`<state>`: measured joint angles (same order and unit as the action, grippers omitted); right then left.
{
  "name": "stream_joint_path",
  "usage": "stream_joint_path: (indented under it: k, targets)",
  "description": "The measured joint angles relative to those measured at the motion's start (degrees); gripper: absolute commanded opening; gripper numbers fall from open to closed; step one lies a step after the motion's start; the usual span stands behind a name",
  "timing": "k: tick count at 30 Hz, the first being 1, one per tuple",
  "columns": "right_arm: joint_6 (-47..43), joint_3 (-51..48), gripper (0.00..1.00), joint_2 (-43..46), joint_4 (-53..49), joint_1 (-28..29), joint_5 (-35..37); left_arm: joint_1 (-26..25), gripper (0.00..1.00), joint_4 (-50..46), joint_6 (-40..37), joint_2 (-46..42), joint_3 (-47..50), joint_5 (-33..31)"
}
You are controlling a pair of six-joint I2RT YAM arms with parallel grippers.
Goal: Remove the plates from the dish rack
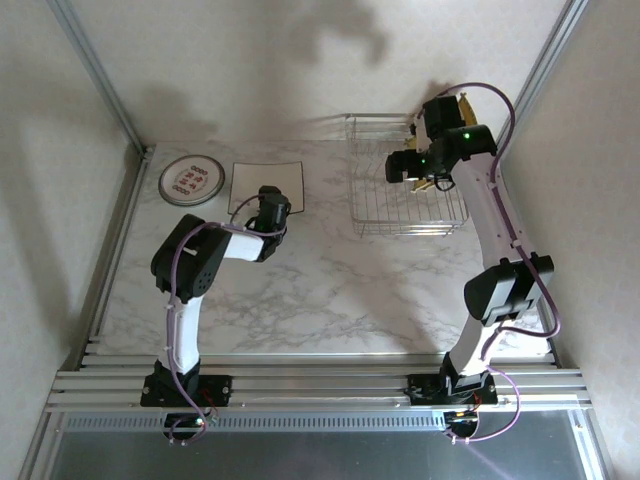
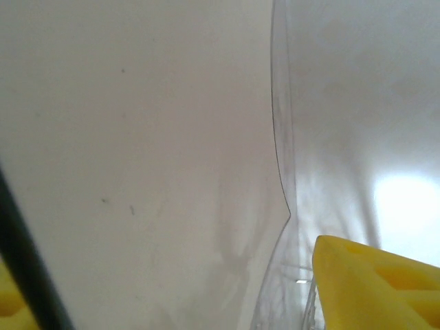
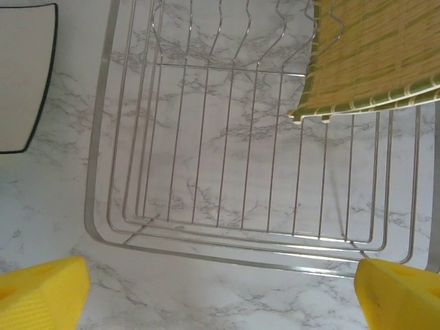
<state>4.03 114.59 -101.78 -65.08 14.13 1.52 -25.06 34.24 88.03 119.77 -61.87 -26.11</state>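
We find the unloading partly done. One small round plate [image 1: 190,181] and one white square plate [image 1: 262,180] lie flat on the marble table [image 1: 330,290], side by side at far left and well apart from the dish rack [image 1: 405,190]. The left gripper [image 1: 268,204] hovers at the square plate's near edge, fingers spread, holding nothing. The right gripper [image 3: 220,295] hangs over the rack's near rim, jaws wide and empty. We count two yellow woven plates [image 3: 371,55] upright in the rack's right end; whether another stands behind them, we cannot tell. We judge the step in hand to be releasing the square plate. Next, the right gripper must reach in and clamp a woven plate's edge.
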Motion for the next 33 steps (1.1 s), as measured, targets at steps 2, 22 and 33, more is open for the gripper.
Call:
stream_joint_path:
  k: [2, 22, 33]
  targets:
    - [0.0, -0.7, 0.99, 0.7, 0.3, 0.0, 0.0, 0.0, 0.90, -1.1, -0.1, -0.8, -0.1, 0.1]
    - [1.3, -8.7, 0.99, 8.7, 3.5, 0.0, -1.1, -2.8, 1.00, -24.4, -3.8, -7.7, -4.0, 0.7]
    - [1.3, -13.4, 0.99, 13.9, 4.0, 0.0, -1.1, -5.8, 1.00, -28.6, -8.8, -11.1, -3.9, -1.5]
